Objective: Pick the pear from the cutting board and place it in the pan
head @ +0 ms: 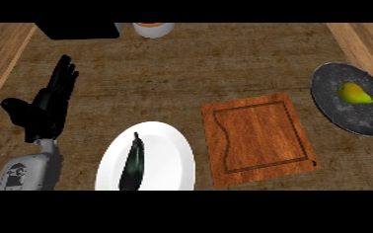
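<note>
Nearest, at the counter's front edge, a white round plate (157, 150) carries a dark long eggplant (132, 165). Left hand (50, 103) rests open, fingers straight. Yellow-green pear (353, 94) lies in the grey round pan (328, 101) at the right edge, beside the brown wooden cutting board (258, 138).

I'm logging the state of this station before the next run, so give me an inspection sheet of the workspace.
Surface: brown counter, wooden strips at both sides.
Job's things: pear lies in the dark pan at the right edge; cutting board bare.
Clutter: white plate holding a dark eggplant; black box and orange-topped white container at the far edge.
Hands: left hand open, fingers up, resting at the left; right hand not in view.
Cables: nothing seen.
Surroundings: nothing seen.
</note>
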You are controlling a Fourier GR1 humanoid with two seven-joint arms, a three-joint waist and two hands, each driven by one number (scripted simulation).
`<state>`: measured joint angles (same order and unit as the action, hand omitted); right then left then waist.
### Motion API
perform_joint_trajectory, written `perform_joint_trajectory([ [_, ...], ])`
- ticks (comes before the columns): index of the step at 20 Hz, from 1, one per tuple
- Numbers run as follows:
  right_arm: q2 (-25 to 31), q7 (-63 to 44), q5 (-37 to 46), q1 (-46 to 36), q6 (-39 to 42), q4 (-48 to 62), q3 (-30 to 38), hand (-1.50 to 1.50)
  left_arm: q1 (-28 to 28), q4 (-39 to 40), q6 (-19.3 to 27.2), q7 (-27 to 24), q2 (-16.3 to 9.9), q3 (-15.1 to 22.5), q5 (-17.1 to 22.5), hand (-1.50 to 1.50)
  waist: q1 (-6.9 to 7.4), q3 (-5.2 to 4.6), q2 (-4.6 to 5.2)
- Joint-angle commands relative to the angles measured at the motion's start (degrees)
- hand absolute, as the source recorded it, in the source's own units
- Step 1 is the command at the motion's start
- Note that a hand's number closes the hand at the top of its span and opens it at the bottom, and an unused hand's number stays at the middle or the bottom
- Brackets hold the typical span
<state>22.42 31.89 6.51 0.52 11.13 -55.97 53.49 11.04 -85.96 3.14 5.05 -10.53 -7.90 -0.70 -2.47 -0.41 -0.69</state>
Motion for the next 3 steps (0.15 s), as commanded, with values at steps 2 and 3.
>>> perform_joint_trajectory([
  [2,-8.98,-9.88,-1.5,9.83,-0.14,-22.38,-0.94,-1.5,0.79,-0.86,1.63,0.62,1.78,2.11,-1.88,0.0,0.98,0.16,0.4],
  [3,-11.06,-10.59,-1.4,11.71,-0.04,-26.99,-1.5,-1.5,1.36,3.7,-0.27,-1.99,0.47,0.07,-0.28,0.0,0.82,0.14,0.54],
])
